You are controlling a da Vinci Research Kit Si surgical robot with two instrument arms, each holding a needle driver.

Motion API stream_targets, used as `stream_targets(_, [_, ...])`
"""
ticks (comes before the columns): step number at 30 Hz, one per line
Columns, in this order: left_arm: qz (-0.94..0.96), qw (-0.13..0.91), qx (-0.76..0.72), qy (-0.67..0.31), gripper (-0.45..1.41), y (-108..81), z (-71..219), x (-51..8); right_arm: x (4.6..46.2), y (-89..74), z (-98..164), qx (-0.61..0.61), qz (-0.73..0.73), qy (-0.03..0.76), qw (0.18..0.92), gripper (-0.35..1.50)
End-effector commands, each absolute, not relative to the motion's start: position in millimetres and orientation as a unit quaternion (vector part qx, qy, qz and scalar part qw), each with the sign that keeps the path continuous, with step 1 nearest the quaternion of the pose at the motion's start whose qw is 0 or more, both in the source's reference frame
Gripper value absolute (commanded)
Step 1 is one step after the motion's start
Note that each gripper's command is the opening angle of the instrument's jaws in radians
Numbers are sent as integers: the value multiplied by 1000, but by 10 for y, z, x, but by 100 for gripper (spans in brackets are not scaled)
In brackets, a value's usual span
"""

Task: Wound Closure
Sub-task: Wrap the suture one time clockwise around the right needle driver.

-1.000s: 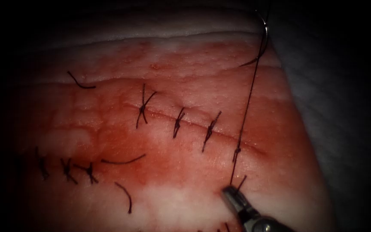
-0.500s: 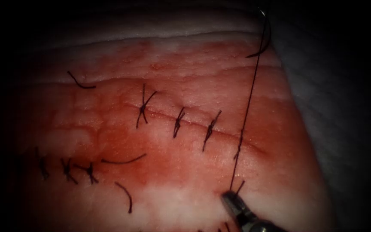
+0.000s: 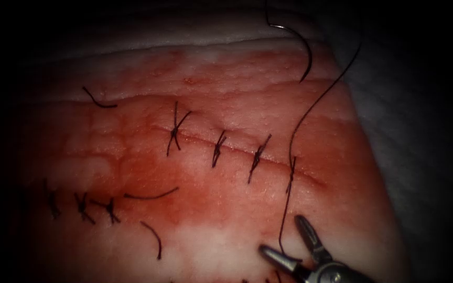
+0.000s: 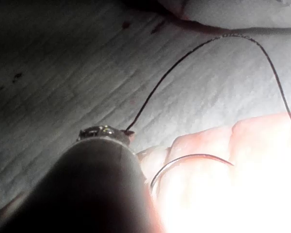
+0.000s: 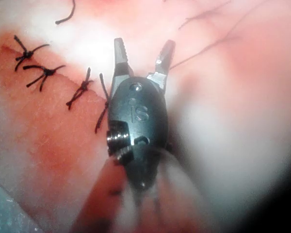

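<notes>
Right gripper (image 3: pixel 295 238) now stands wide open at the near edge of the tissue (image 3: pixel 226 230), holding nothing; half a second ago its jaws were closed on the thread (image 3: pixel 291 152) at the same spot. So it has let go. The thread was a taut straight line up to the needle before; now it hangs slack in a curve from the newest knot (image 3: pixel 291 170), at the right end of the cut (image 3: pixel 237 151). That knot lies flat with three tied stitches to its left, so this throw looks snugged down.

Needle (image 3: pixel 297 44) is out of the tissue, up over its far part, shifted left since before.

Left gripper (image 4: pixel 127 132): shaft end seen from its wrist camera, thread leaving its tip, needle curve just beside; cannot tell its jaws. Right gripper shaft comes in low from the right, tips pointing up toward the cut.
</notes>
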State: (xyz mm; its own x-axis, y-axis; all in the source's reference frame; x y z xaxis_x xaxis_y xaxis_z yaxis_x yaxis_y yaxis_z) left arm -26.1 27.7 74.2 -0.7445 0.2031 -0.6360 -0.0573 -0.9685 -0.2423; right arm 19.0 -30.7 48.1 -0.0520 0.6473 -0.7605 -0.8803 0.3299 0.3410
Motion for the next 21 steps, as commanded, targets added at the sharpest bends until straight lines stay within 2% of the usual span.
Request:
stream_targets(1, [932,67,-342,-101,-45,276,731,-255,191,-304,476,-128,564,463,672,143])
stream_targets(8, [938,50,-326,-109,-45,219,664,-218,181,-272,445,-97,559,481,668,141])
stream_targets(11, [940,49,-321,-102,-45,185,643,-212,179,-246,450,-66,540,499,674,123])
stream_targets(13, [941,48,-320,-101,-45,175,638,-211,178,-238,455,-61,530,505,679,119])
stream_targets(15, [940,41,-323,-99,-45,150,630,-210,178,-219,469,-52,511,515,686,94])
stream_targets(16, [940,41,-323,-99,-45,150,630,-210,178,-219,469,-52,511,515,686,94])
stream_targets(17, [939,36,-327,-98,-45,125,626,-209,174,-196,491,-41,507,523,684,-35])
stream_targets(21, [938,30,-332,-96,-45,94,627,-205,164,-163,520,-39,513,517,684,-35])
